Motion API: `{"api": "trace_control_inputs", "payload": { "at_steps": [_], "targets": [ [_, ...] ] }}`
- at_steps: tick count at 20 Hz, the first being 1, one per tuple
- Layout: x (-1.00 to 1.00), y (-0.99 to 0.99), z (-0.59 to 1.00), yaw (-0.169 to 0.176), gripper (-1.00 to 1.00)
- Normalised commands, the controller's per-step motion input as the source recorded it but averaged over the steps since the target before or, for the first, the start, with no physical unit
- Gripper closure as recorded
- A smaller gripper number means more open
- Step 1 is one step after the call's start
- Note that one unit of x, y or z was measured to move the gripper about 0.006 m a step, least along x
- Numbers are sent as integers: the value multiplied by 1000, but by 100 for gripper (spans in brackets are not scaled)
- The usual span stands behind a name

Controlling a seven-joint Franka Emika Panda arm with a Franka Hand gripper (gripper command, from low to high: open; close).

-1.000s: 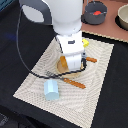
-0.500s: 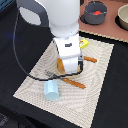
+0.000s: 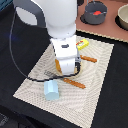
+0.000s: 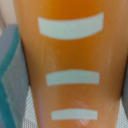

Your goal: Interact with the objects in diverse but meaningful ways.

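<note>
We are looking straight down at the golden-brown bread loaf (image 4: 70, 65), which is filling the wrist view with its glossy orange crust and three pale score marks; in the exterior view it is showing as an orange shape (image 3: 64, 66) directly under the arm, on the woven placemat (image 3: 95, 80). The gripper (image 3: 67, 64) is sitting right over it, but the fingers are hidden, so we cannot tell whether it is clamped on the loaf or merely poised around it. We are judging the loaf to be a light, rigid toy with a smooth, probably slippery skin, so we would be taking it across its narrow width near the middle. Just beside it are lying the orange-handled fork (image 3: 70, 81) and knife (image 3: 88, 58); the light-blue cup (image 3: 51, 90) is lying on its side near, the yellow packet (image 3: 83, 44) beyond, and a grey pot (image 3: 95, 12) well apart.
</note>
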Motion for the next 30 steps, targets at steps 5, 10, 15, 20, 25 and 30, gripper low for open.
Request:
{"api": "trace_control_inputs", "payload": {
  "at_steps": [5, 10, 15, 20, 25, 30],
  "targets": [
    [225, 154, -166, 0, 100],
    [477, 74, -98, -1, 100],
    [595, 75, -17, -10, 100],
    [215, 99, 186, -8, -100],
    [-27, 345, 1000, 4, -100],
    [-108, 406, 1000, 5, -100]
  ]
}}
